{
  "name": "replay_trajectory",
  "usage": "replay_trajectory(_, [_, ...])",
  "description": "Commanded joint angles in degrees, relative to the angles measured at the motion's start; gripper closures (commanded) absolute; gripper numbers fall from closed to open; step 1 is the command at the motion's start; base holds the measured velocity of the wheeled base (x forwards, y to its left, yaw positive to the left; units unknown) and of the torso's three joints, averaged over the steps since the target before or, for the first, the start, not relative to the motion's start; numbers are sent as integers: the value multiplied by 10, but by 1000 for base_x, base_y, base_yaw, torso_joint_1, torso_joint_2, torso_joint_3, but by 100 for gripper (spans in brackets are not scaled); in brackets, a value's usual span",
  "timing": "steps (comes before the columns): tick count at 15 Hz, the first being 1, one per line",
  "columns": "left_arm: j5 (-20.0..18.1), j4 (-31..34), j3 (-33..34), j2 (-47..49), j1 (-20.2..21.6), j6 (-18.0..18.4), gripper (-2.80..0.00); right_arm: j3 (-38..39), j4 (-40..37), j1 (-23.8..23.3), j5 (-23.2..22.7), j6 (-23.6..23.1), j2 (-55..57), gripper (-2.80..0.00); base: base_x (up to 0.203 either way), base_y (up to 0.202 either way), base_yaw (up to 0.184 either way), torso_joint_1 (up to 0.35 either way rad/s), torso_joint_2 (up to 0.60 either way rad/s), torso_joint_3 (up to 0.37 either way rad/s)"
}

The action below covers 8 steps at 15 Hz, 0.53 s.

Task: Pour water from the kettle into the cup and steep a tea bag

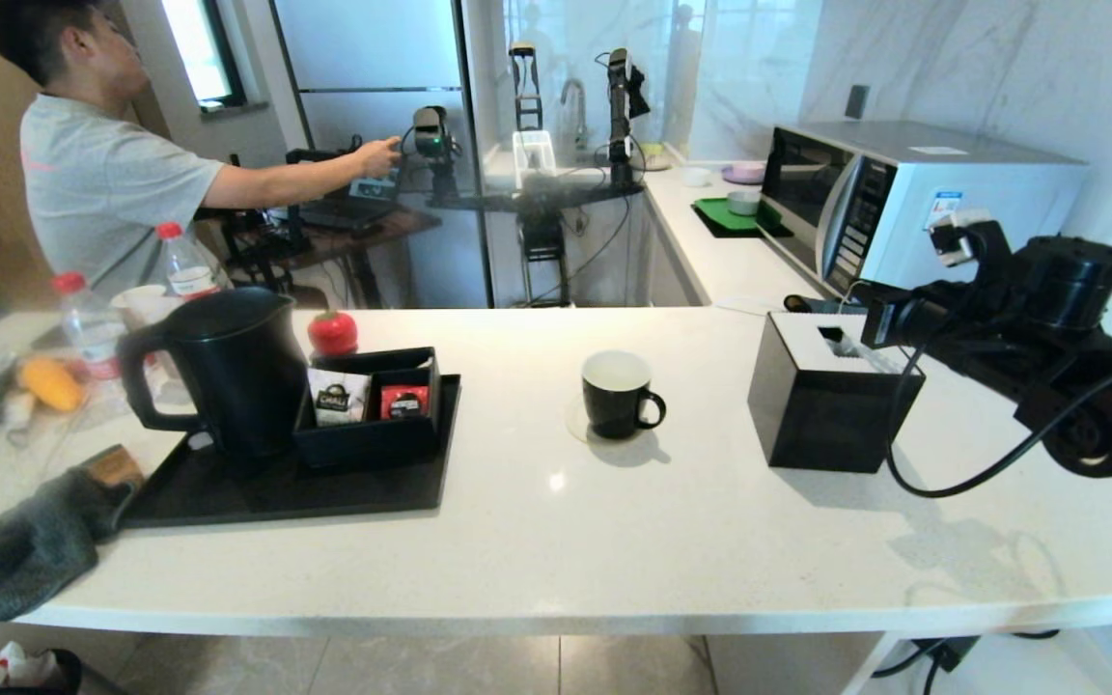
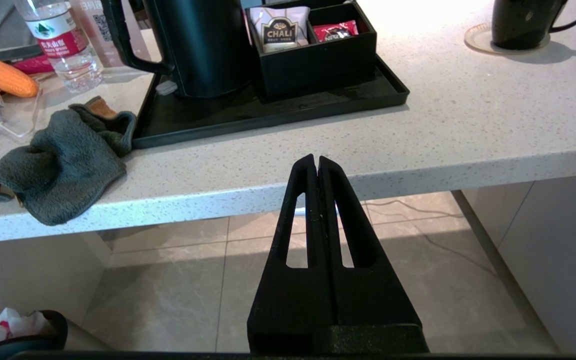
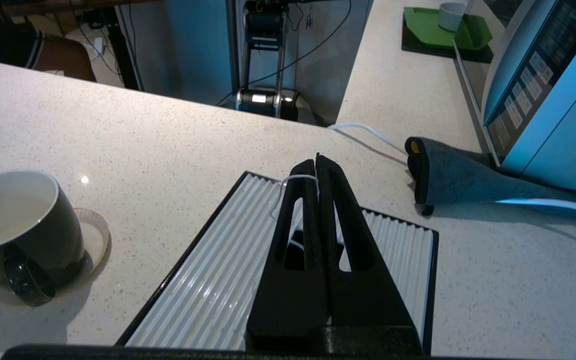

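Above the black tissue box (image 3: 218, 280), the right gripper (image 3: 316, 161) is clenched on the thin white string (image 3: 295, 178) of the tea bag; the pouch itself cannot be seen. To the left of the box, the cup (image 1: 617, 393) stands on a coaster (image 3: 94, 241), apart from it. Further left, the kettle (image 1: 228, 372) stands on a black tray (image 1: 324, 487). Just off the counter edge (image 2: 418, 170), the left gripper (image 2: 316, 161) hangs clenched and holds nothing.

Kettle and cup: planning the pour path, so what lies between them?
In the head view, between kettle and cup: the black organiser holding two sachets, then bare counter.
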State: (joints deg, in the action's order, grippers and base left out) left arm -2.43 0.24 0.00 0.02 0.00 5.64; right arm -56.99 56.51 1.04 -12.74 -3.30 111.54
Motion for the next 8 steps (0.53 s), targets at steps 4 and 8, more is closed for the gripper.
replay_trajectory(4, [0, 0, 0, 0, 0, 0, 0, -10, -12, -3, 0, -2, -12, -280, 0, 0, 0, 0, 0, 0])
replay_trajectory(8, [0, 0, 0, 0, 0, 0, 0, -10, -17, -38, 0, -43, -13, -280, 0, 0, 0, 0, 0, 0])
